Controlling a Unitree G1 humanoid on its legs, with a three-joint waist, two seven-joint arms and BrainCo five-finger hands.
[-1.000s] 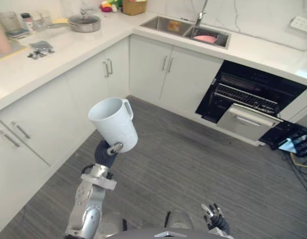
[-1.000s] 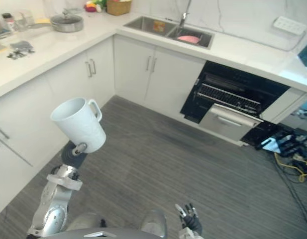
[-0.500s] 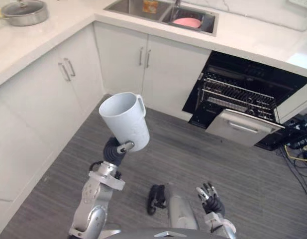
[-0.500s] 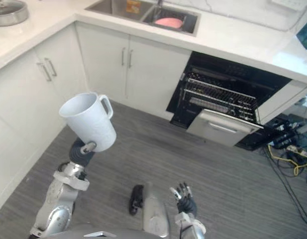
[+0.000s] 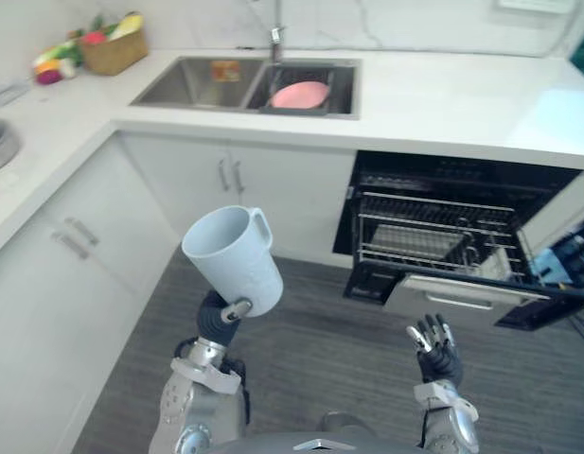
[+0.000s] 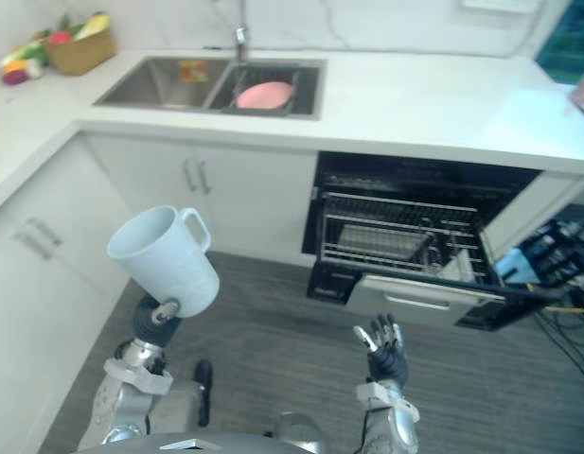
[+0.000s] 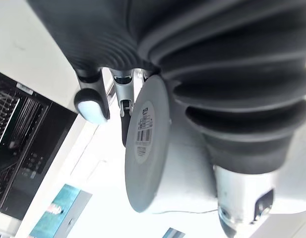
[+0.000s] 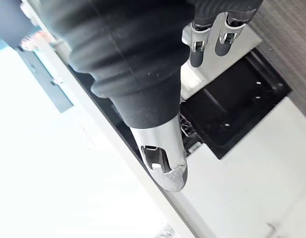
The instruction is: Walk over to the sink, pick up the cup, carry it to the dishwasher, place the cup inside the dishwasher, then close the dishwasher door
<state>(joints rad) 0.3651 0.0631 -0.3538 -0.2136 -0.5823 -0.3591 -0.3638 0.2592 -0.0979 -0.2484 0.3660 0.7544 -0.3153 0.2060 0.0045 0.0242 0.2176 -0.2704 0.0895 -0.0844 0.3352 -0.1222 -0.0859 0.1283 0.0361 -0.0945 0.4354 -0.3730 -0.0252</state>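
On my feed a white countertop (image 5: pixel 443 95) wraps the corner; a woven basket (image 5: pixel 114 52) sits at its far left against the wall, colourful produce (image 5: pixel 57 61) just beside it; a chrome tap (image 5: pixel 274 40) stands at the back, a pink plate (image 5: pixel 299 94) lying just in front of it; below, I see white cabinet doors (image 5: pixel 282 208) with bar handles; grey striped flooring (image 5: pixel 320 331); tangled cables (image 6: pixel 557 248) at far right.

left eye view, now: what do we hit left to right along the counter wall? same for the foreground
Counter wall: basket → left sink basin → pink plate in the right basin → open dishwasher. Foreground: cup gripped by the left hand → right hand, fingers relaxed.
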